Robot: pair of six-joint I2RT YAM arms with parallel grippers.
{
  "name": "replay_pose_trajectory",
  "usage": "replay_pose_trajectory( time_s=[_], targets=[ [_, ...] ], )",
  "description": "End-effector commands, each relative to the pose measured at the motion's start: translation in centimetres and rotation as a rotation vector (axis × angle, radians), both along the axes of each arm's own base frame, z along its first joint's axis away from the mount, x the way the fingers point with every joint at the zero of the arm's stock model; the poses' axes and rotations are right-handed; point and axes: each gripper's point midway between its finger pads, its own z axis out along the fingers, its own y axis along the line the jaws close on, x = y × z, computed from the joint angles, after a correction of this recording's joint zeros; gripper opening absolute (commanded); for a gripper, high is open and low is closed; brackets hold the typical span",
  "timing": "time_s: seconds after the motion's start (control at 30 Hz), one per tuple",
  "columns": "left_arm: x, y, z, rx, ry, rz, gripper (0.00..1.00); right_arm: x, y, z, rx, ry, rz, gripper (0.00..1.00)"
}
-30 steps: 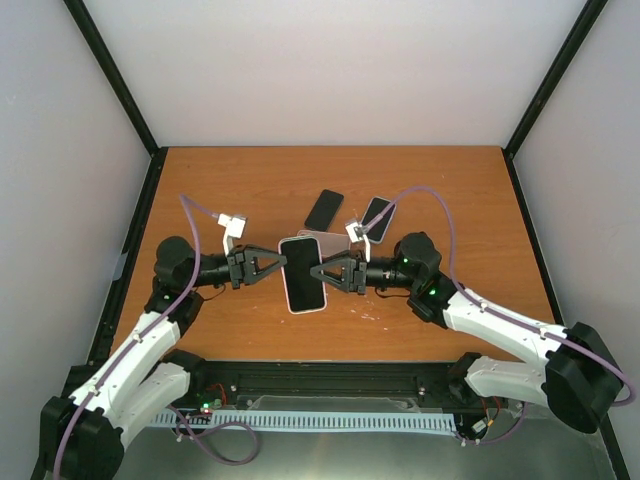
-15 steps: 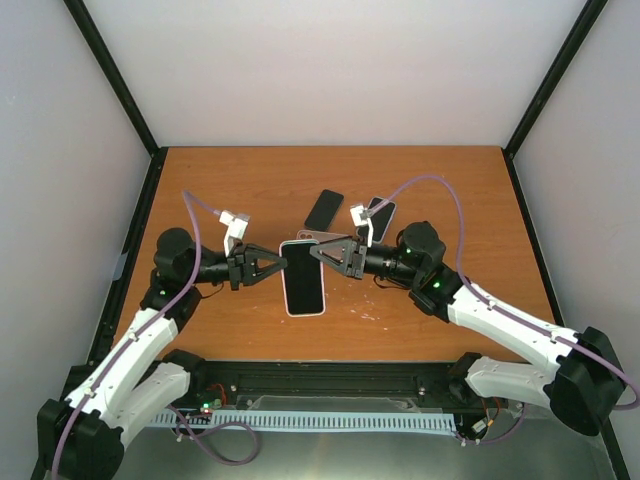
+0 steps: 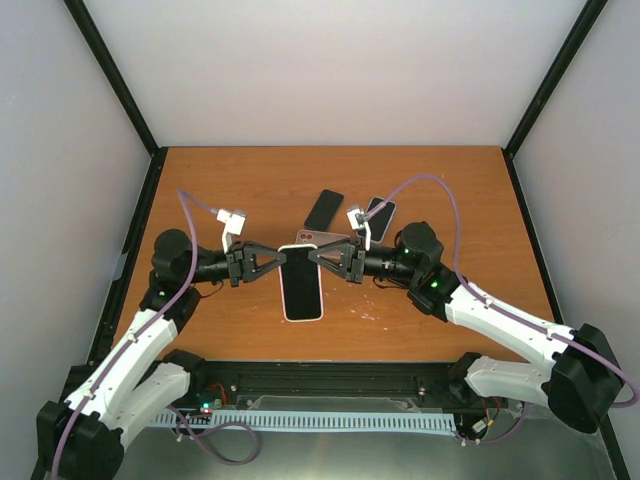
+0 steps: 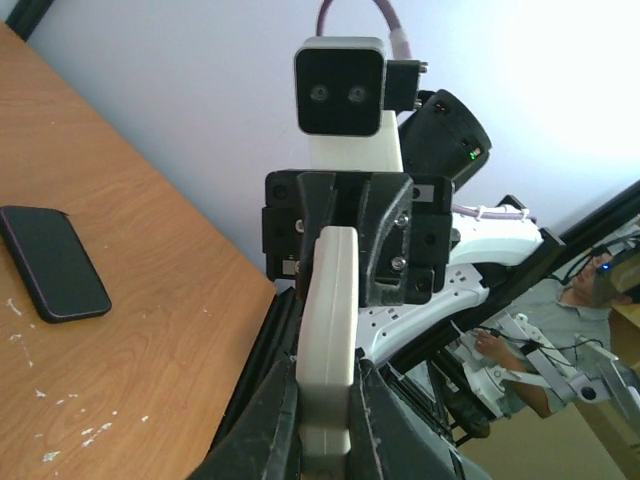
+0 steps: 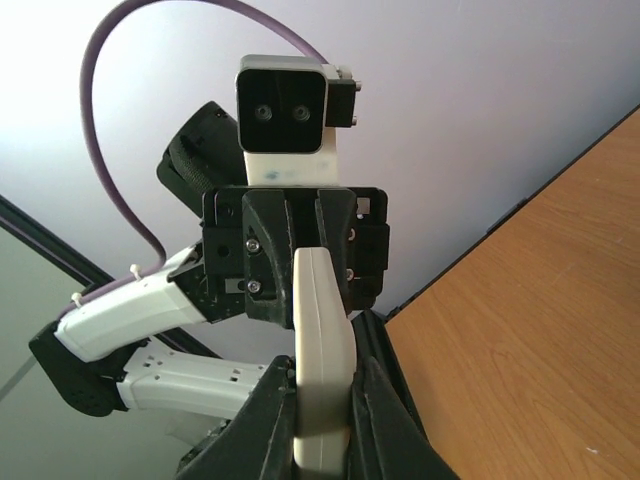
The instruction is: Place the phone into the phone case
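A white-edged phone with a black screen is held tilted above the table, between both grippers. My left gripper is shut on its left edge. My right gripper is shut on its upper right edge. In the left wrist view the white edge sits clamped between my fingers, and the right gripper faces me behind it. The right wrist view shows the same white edge clamped. A pale pink case lies on the table just behind the held phone, partly hidden by it.
Two dark phones lie further back on the wooden table, one at centre and one to its right. A dark phone also shows in the left wrist view. Black frame posts stand at the table's corners.
The right gripper was partly open half a second ago, and now it is shut on the phone again, higher up its right edge. The phone has shifted slightly left and nearer.
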Motion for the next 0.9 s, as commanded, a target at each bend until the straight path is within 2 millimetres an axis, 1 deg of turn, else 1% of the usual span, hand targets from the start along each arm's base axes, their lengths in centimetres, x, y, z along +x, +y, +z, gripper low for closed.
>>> replay_pose_trajectory(
  time_s=[0.0,0.07,0.13,0.3,0.33,0.47,0.5,0.57,0.63,0.67,0.73,0.8,0.87],
  targets=[
    [0.5,-0.1,1.6,0.013,-0.098,0.014,0.03,-0.3,0.2,-0.1,0.001,0.000,0.023,0.11],
    [0.8,-0.2,1.0,0.040,-0.089,0.024,0.01,-0.3,0.2,0.1,0.007,0.016,0.017,0.18],
    [1.2,-0.2,0.7,0.060,-0.090,0.035,0.00,-0.1,0.0,0.3,0.013,0.028,0.003,0.20],
    [1.8,0.0,0.6,0.090,-0.101,0.070,0.00,0.2,-0.2,0.2,0.014,0.042,-0.026,0.04],
    [1.8,0.0,0.7,0.091,-0.104,0.073,0.00,0.3,-0.3,0.1,0.013,0.043,-0.033,0.03],
    [1.8,0.1,1.1,0.091,-0.111,0.087,0.01,0.3,-0.4,-0.4,0.005,0.056,-0.037,0.04],
    [1.9,0.1,1.1,0.092,-0.110,0.089,0.01,0.2,-0.3,-0.4,0.005,0.064,-0.034,0.08],
    [1.9,0.1,1.2,0.093,-0.107,0.091,0.01,0.3,-0.3,-0.2,0.008,0.080,-0.036,0.20],
    [2.1,0.1,1.3,0.089,-0.098,0.099,0.00,0.2,-0.4,-0.1,0.021,0.091,-0.037,0.26],
    [2.1,0.2,1.3,0.085,-0.090,0.106,0.00,0.2,-0.4,-0.3,0.022,0.099,-0.036,0.28],
    [2.1,0.3,1.4,0.061,-0.077,0.117,0.00,0.2,-0.3,-1.3,0.006,0.116,-0.033,0.33],
    [2.2,0.4,1.7,0.030,-0.061,0.133,0.00,0.1,-0.2,-2.9,-0.023,0.146,-0.019,0.39],
    [2.2,0.5,2.0,0.003,-0.049,0.144,0.00,-0.2,0.0,-4.4,-0.042,0.181,-0.001,0.41]
  ],
)
